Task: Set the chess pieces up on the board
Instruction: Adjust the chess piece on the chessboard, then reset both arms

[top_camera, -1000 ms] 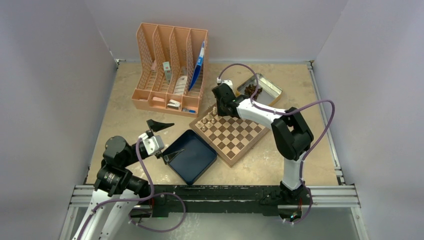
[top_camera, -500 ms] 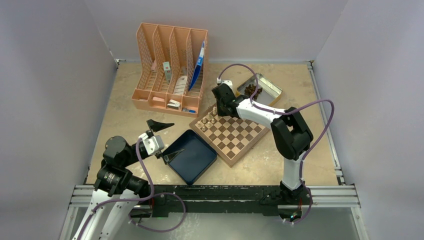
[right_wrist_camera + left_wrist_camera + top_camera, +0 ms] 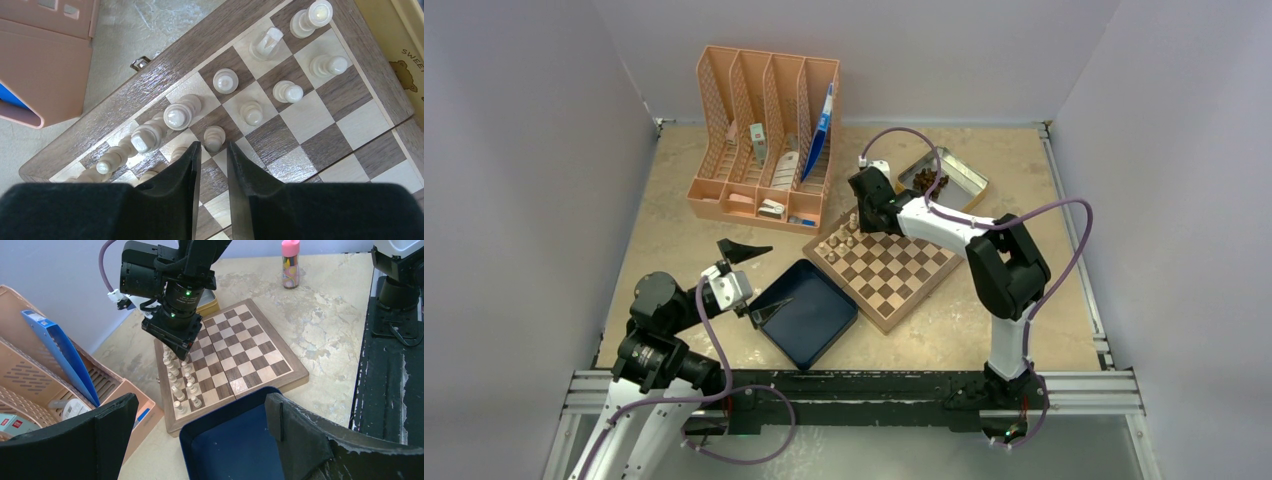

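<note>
The board (image 3: pixel 894 270) lies mid-table, turned at an angle. Several pale chess pieces (image 3: pixel 839 240) stand in two rows along its far-left edge. My right gripper (image 3: pixel 856 215) hangs over those rows, pointing down. In the right wrist view its fingers (image 3: pixel 214 146) stand slightly apart, open, and nothing is clamped. A pawn (image 3: pixel 214 136) stands upright on its square just at the tips, beside the other pieces (image 3: pixel 177 114) on the board (image 3: pixel 125 100). My left gripper (image 3: pixel 759 280) is wide open and empty above the near-left table. From the left wrist view the board (image 3: pixel 250 347) and pieces (image 3: pixel 180 385) lie ahead.
A dark blue tray (image 3: pixel 809 312) sits against the board's near-left corner, under my left fingers (image 3: pixel 295 430). An orange file organizer (image 3: pixel 764 140) stands at the back left. A metal tin (image 3: pixel 949 175) with dark pieces lies behind the board. A pink-capped bottle (image 3: pixel 289 262) stands further off.
The right jaws have parted a little around the pawn. Neither arm has visibly shifted in the top view.
</note>
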Robot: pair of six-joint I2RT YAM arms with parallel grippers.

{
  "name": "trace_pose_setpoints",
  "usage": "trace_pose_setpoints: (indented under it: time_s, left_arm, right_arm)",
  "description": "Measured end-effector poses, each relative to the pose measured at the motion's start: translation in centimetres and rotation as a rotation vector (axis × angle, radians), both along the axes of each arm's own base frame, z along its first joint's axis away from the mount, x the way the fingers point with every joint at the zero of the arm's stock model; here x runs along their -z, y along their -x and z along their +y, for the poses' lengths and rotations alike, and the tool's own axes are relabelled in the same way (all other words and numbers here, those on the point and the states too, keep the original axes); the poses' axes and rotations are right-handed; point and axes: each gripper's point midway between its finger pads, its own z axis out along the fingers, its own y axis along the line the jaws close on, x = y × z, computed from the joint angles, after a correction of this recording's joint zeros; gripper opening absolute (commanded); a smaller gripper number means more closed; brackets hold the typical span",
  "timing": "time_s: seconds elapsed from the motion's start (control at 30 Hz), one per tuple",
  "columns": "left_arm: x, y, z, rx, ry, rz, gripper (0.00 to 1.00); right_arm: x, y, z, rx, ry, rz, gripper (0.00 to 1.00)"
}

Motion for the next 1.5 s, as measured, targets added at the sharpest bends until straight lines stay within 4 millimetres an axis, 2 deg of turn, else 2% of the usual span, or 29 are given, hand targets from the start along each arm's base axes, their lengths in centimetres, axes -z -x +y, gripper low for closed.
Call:
trace_pose_setpoints:
  time_s: [0.27, 0.37, 0.47, 0.53, 0.7, 0.83, 0.93, 1.2, 1.37, 1.5]
  left_arm:
    - [0.2, -0.2, 0.0, -0.005, -0.001, 0.015, 1.00]
    - [0.7, -0.7, -0.1, -0.014, -0.002, 0.055, 1.00]
    - [1.1, -1.2, -0.2, -0.035, 0.011, 0.119, 1.00]
    - [0.8, -1.7, 0.0, -0.070, 0.039, 0.174, 1.00]
    - [-1.9, -3.6, 0.9, -0.229, 0.159, 0.341, 1.00]
    - [-4.6, -4.9, 1.1, -0.303, 0.234, 0.430, 1.00]
    - [-5.3, -5.5, 0.9, -0.328, 0.270, 0.509, 1.00]
    - [-3.9, -4.8, -0.5, -0.285, 0.340, 0.699, 1.00]
    - [-1.8, -3.7, -0.8, -0.261, 0.371, 0.766, 1.00]
    - [-0.8, -3.3, -0.8, -0.264, 0.379, 0.796, 1.00]
  right_arm:
    - [-0.2, 0.4, -0.1, -0.002, -0.006, 0.005, 0.40]
    - [-1.4, 1.1, -0.6, -0.004, -0.019, -0.004, 0.47]
    - [-4.0, 1.8, -1.1, -0.002, -0.052, -0.040, 0.59]
    - [-6.5, 2.3, -1.4, 0.001, -0.092, -0.082, 0.73]
    - [-12.3, 4.1, -2.6, -0.002, -0.189, -0.189, 0.98]
    - [-16.3, 5.8, -3.6, -0.012, -0.270, -0.268, 0.99]
    - [-18.1, 7.1, -4.2, -0.022, -0.318, -0.311, 0.99]
    - [-20.7, 11.1, -6.4, -0.038, -0.459, -0.416, 0.99]
    - [-20.8, 12.8, -6.8, -0.064, -0.523, -0.433, 0.99]
    - [-20.4, 13.3, -6.9, -0.064, -0.538, -0.423, 0.99]
